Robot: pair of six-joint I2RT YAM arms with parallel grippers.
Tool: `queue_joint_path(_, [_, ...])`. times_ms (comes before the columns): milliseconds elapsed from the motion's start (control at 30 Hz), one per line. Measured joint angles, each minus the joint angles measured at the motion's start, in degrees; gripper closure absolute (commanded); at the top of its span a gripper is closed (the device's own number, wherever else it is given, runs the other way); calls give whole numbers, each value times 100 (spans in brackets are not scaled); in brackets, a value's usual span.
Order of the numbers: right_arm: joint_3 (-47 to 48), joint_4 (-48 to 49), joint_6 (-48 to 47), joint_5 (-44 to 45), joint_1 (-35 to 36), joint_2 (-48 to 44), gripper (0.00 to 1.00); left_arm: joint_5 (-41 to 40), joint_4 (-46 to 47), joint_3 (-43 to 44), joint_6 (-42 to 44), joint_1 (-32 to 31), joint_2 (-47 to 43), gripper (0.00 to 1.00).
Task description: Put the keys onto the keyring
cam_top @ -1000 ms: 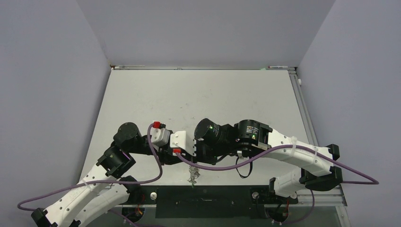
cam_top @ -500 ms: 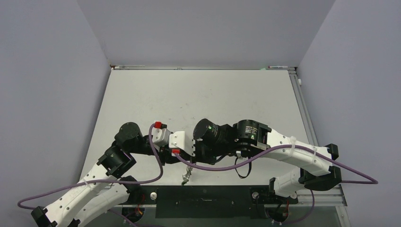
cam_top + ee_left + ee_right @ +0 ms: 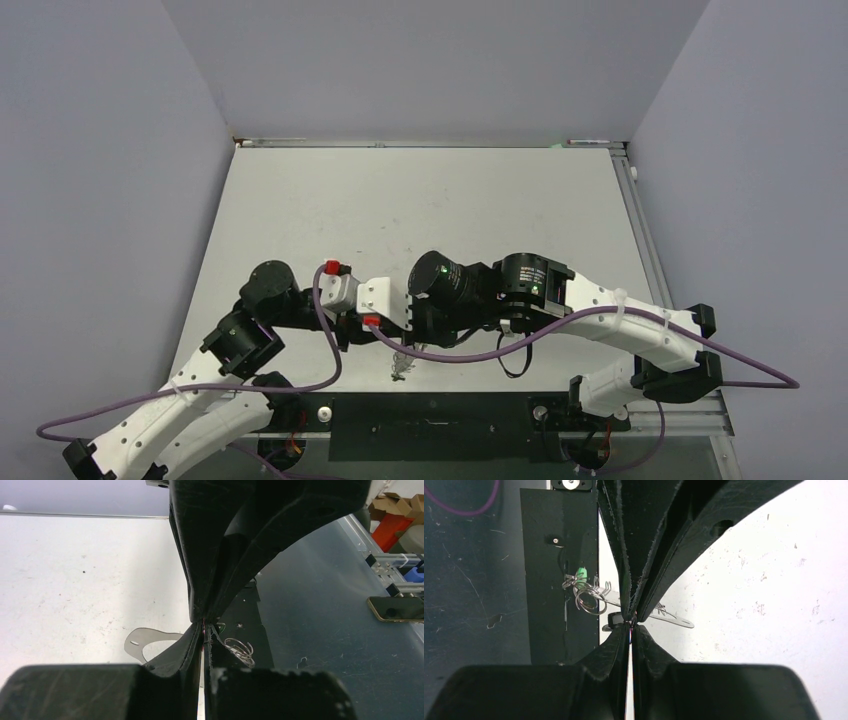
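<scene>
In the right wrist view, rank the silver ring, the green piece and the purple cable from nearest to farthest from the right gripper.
1. The silver ring, just left of the right gripper.
2. The green piece, up-left, beyond the ring.
3. The purple cable, far off in the top-left corner.

The left gripper (image 3: 408,318) and right gripper (image 3: 424,322) meet tip to tip over the near middle of the white counter (image 3: 400,200). Just nearer than them, the small silvery keyring (image 3: 400,368) shows under a sagging purple cable (image 3: 450,352), near the black base strip (image 3: 430,425).
</scene>
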Motion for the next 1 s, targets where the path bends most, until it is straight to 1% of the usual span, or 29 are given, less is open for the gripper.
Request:
queue_joint_path(67, [0,48,7,7,0,-2,81,-85,-90,17,55,-4,-68,100])
queue_joint_path(133, [-13,149,37,24,7,-15,64,-190,-155,17,127,-9,-162,100])
queue_joint_path(167, [-50,286,57,28,15,-44,58,-247,-188,17,144,-9,-195,100])
queue_joint_path(233, [-190,514,74,72,44,-170,52,-352,-216,17,170,9,-280,100])
queue_joint_path(400, [-852,1338,140,240,68,-874,52,-446,-219,17,166,70,-433,100])
queue_joint_path(467, [-1257,1722,205,282,68,-1211,53,-455,-216,17,155,114,-496,100])
queue_joint_path(500, [-1547,1974,254,295,68,-1561,53,-463,-212,17,146,125,-531,100])
queue_joint_path(667, [-2796,3095,549,197,35,-2660,56,-463,-155,17,116,166,-629,100])
queue_joint_path(767, [-3303,3679,752,98,17,-2935,57,-463,-103,15,74,192,-638,100])
queue_joint_path(867, [-3748,4297,981,22,-42,-2994,58,-461,-48,11,20,205,-664,100])
queue_joint_path(1000, [-4260,4996,1342,-164,-321,-3005,60,-461,-20,2,-4,229,-737,100])
